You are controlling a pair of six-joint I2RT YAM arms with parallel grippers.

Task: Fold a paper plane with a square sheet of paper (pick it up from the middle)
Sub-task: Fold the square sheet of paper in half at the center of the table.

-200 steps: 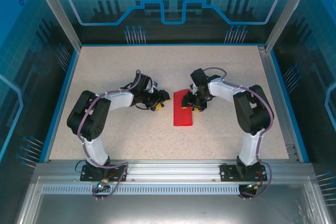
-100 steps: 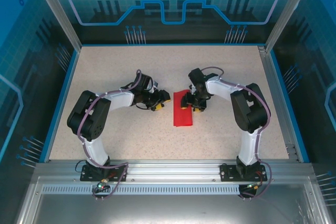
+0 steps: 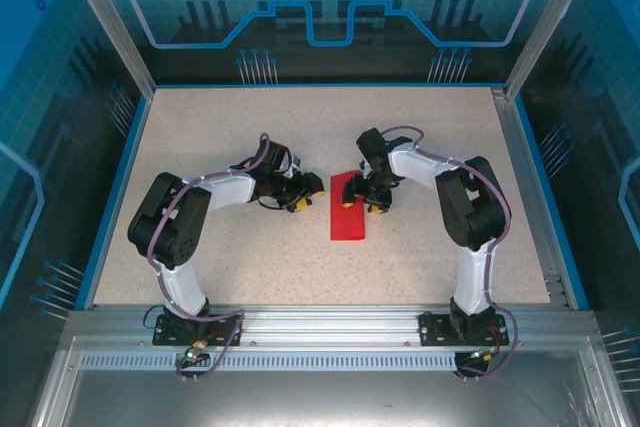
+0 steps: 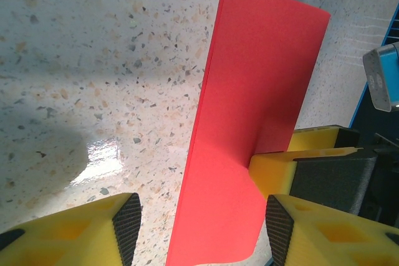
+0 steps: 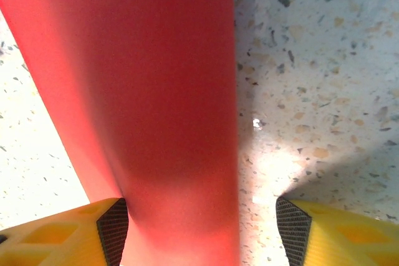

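Seen from above, the red sheet of paper, folded into a narrow strip, lies in the middle of the table, the left pincer just beside its left edge, the right pincer over its right edge. On the left wrist camera the pincer's fingers stand apart, clamping nothing; on the right wrist camera likewise, the strip lying between them.

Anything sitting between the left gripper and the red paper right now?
Nothing visible. Just bare table lies between the left gripper and the near long edge of the red paper. The right gripper is at the paper's far edge, over the sheet and not in the left gripper's path.
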